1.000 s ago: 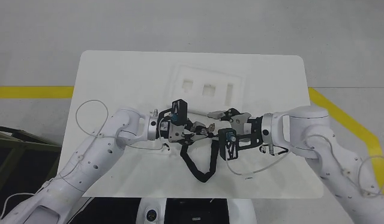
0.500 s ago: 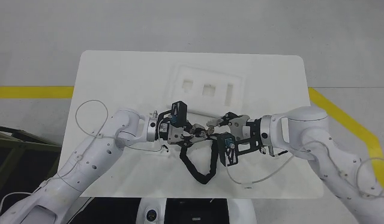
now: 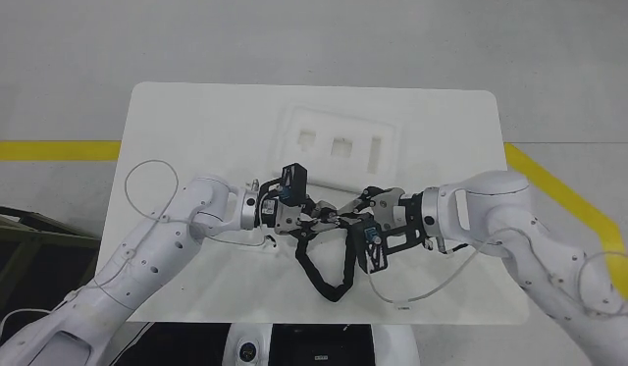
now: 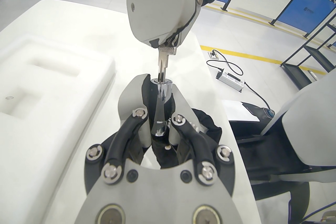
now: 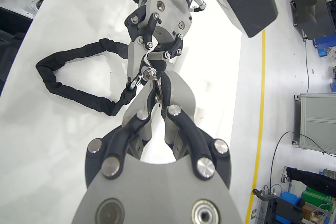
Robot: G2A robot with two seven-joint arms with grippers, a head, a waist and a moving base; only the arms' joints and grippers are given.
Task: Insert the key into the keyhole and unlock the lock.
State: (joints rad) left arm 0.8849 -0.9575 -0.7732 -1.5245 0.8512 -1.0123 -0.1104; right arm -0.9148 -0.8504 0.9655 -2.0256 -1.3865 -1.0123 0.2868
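My left gripper [image 4: 158, 93] is shut on the chrome lock cylinder [image 4: 160, 107] of a black fabric-covered chain lock [image 3: 329, 268], held above the table's front middle. My right gripper [image 4: 168, 45] is shut on the head of a silver key [image 4: 164, 64]. The key's tip sits in the keyhole [image 4: 160, 81] at the cylinder's end, with most of the blade still outside. In the right wrist view the key [image 5: 157, 88] runs edge-on from my right gripper [image 5: 157, 93] to the lock face [image 5: 149, 74], and the black chain [image 5: 76, 93] loops on the table. The two grippers meet in the top view [image 3: 334, 217].
A white foam tray [image 3: 339, 142] with rectangular recesses lies on the white table [image 3: 196, 121] just behind the grippers. A small ring [image 4: 9, 97] rests in one recess. A thin white cable [image 3: 432, 280] curls near the table's front edge.
My right gripper has closed on the head of the key. The left arm has held still.
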